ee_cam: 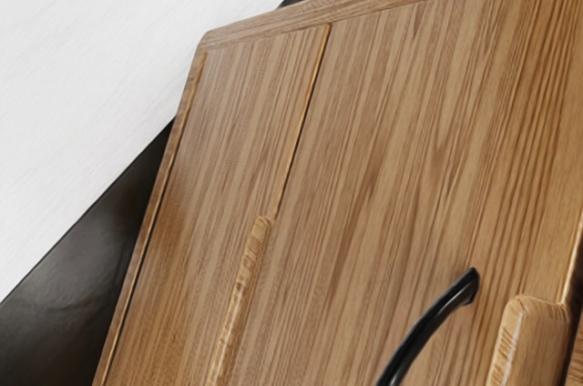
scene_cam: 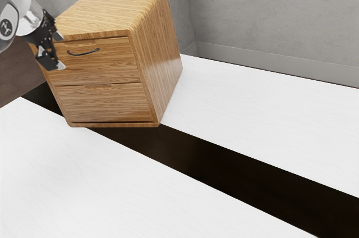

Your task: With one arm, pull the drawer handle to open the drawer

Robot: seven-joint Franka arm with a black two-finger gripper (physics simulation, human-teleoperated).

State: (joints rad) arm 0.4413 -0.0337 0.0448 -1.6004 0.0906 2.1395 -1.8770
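The upper drawer [scene_cam: 95, 61] of the cabinet [scene_cam: 154, 41] on the bench [scene_cam: 252, 109] is shown shut, its black handle [scene_cam: 83, 52] ungrasped, the gripper [scene_cam: 53, 61] positioned near it with fingers parted and empty; the whole pull is left.

The upper drawer [scene_cam: 106, 65] of the light wooden cabinet [scene_cam: 157, 36] is closed, and its front stands flush with the lower drawer [scene_cam: 104, 102]. Its thin, black, curved handle [scene_cam: 83, 53] lies horizontally near the front's top edge.

No legible text, labels, numbers or signs anywhere.
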